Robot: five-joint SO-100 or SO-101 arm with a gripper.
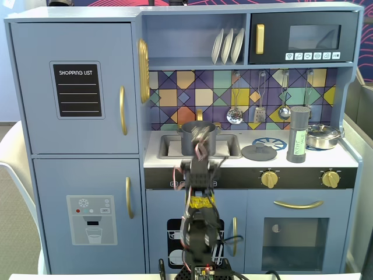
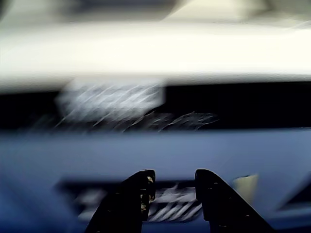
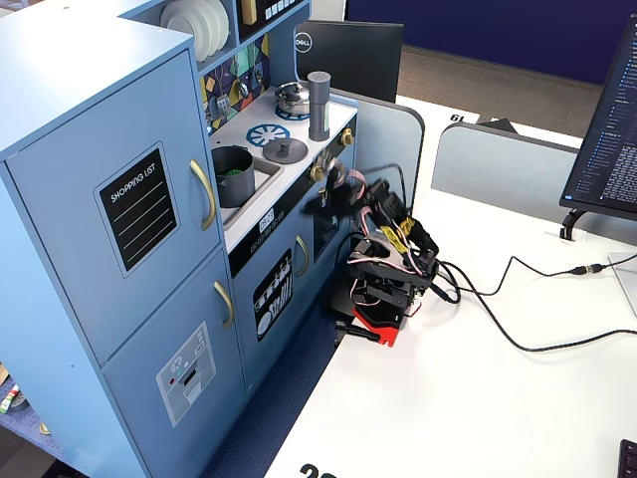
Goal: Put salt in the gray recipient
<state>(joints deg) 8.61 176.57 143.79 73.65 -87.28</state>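
The salt is a tall dark-gray shaker with a pale green label. It stands upright on the counter at the right, next to the stove ring; it also shows in the other fixed view. The gray recipient is a matte gray pot standing in the sink; in the side fixed view something green shows inside it. My gripper is blurred by motion, in front of the counter edge below the sink and well left of the salt. In the wrist view the gripper has its jaws apart with nothing between them.
A flat gray knobbed lid lies on the counter between sink and salt. A shiny steel lidded pan sits right of the salt. Yellow stove knobs line the black front band. Cables run across the white table.
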